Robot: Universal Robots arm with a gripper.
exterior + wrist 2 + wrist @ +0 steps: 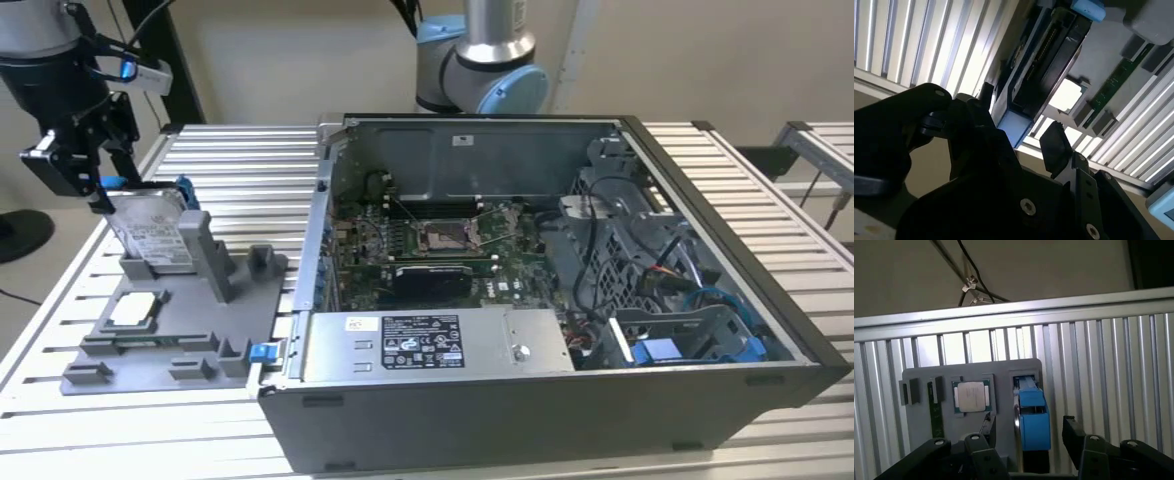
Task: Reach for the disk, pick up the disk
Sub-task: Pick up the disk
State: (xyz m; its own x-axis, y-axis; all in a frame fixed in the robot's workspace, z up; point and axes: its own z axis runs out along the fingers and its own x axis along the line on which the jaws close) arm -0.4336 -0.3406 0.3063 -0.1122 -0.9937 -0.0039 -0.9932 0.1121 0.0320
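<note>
**Gripper at disk, pre-grasp.** Gripper (1028,434) has jaws spread and holds nothing. Disk (1031,412) stands on edge in slot of grey fixture (919,407), directly ahead of tool. Its blue bracket (1013,127) sits between fingers (1072,427) – gap visible on each side, so contact judged absent. Chip (972,396) lies flat in same fixture, beside disk, outside jaws. Open computer case (534,430) stands well apart from tool. Progress: reach judged essentially complete; closing and lifting not yet done – disk seated in slot.
</note>
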